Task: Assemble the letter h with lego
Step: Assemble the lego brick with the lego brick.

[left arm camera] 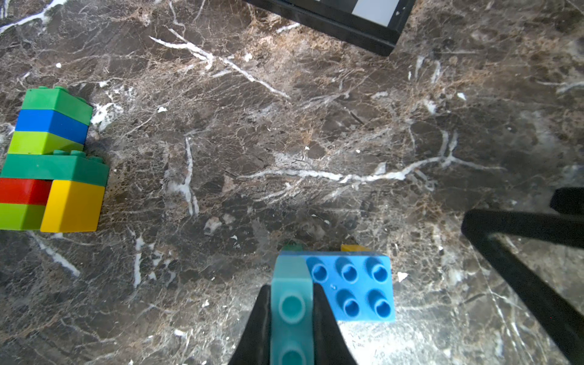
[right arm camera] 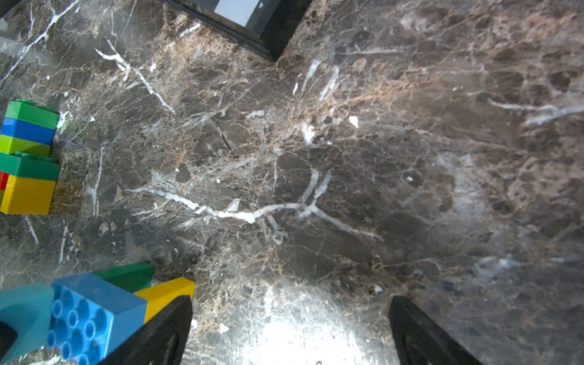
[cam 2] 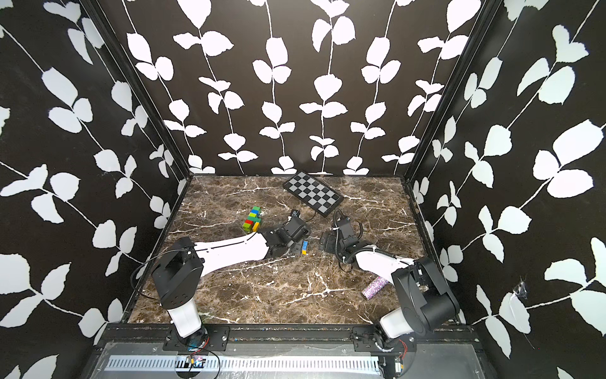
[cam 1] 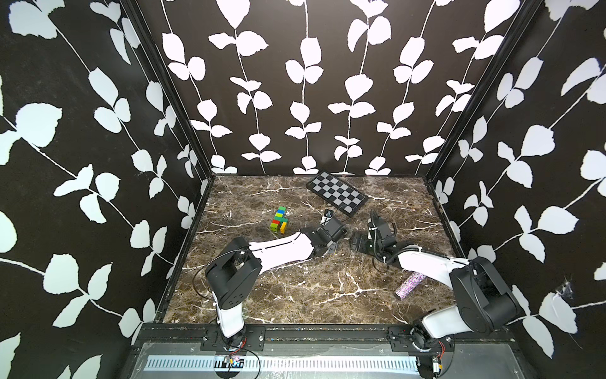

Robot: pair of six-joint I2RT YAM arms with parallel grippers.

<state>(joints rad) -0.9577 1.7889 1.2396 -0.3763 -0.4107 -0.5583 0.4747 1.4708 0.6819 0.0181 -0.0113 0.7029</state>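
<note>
Scene on the marble tabletop (cam 1: pixel 295 288), with positions given from the checkered board (cam 1: pixel 337 193). Left of the board and nearer the camera lies a joined lego stack (cam 1: pixel 278 220) of green, blue, lime, red and yellow bricks. In front of the board's near corner, the left gripper (left arm camera: pixel 292 294) is clamped on a pale blue brick (left arm camera: pixel 290 271) joined to a blue brick (left arm camera: pixel 350 284), with green and yellow pieces beneath. Just to the right, the right gripper (right arm camera: pixel 290 300) has its jaws spread wide, holding nothing. Well in front of the board and to its right lies a glittery cylinder (cam 1: pixel 410 284).

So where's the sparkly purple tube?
In both top views the sparkly purple tube lies on the table's front right, beside the right arm's white link.
</note>
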